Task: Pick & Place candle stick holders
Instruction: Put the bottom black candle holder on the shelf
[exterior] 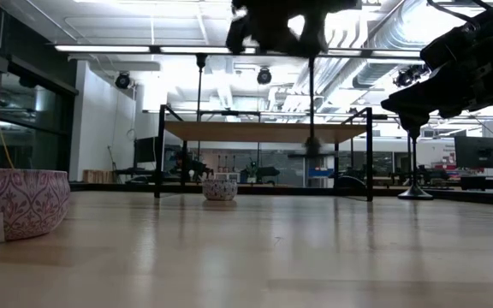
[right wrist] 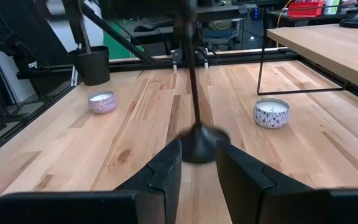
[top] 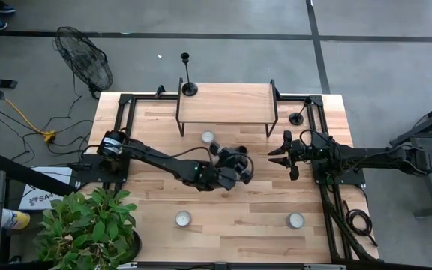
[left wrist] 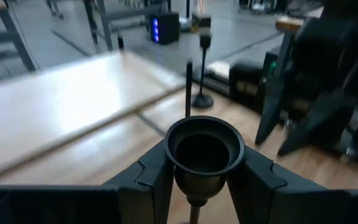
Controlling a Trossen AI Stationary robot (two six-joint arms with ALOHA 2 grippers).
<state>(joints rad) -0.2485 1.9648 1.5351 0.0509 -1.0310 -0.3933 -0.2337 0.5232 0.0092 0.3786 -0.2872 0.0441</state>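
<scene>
My left gripper (top: 236,165) is above the table's middle, shut on a black candle stick holder (left wrist: 204,149). The holder's stem and round base (exterior: 312,147) hang below the gripper. My right gripper (top: 283,155) is open and empty a little to its right, its fingers (right wrist: 166,171) pointing at the hanging base (right wrist: 199,143). A second holder (top: 190,88) stands on its base at the far left corner of the wooden shelf (top: 227,101). A third holder (top: 297,118) stands on the table right of the shelf and also shows in the low view (exterior: 415,192). My left gripper pinches the holder's top cup (left wrist: 178,168) between its two fingers, one on either side, just below the cup's rim. The holder hangs about upright below the fingers. Its base (exterior: 312,147) is clear of the table.
Small patterned candle jars stand on the table: one under the shelf's front (top: 208,137), one near left (top: 182,219), one near right (top: 296,220). A potted plant (top: 88,225) stands at the near left corner. Black frame rails (top: 122,120) run along both sides.
</scene>
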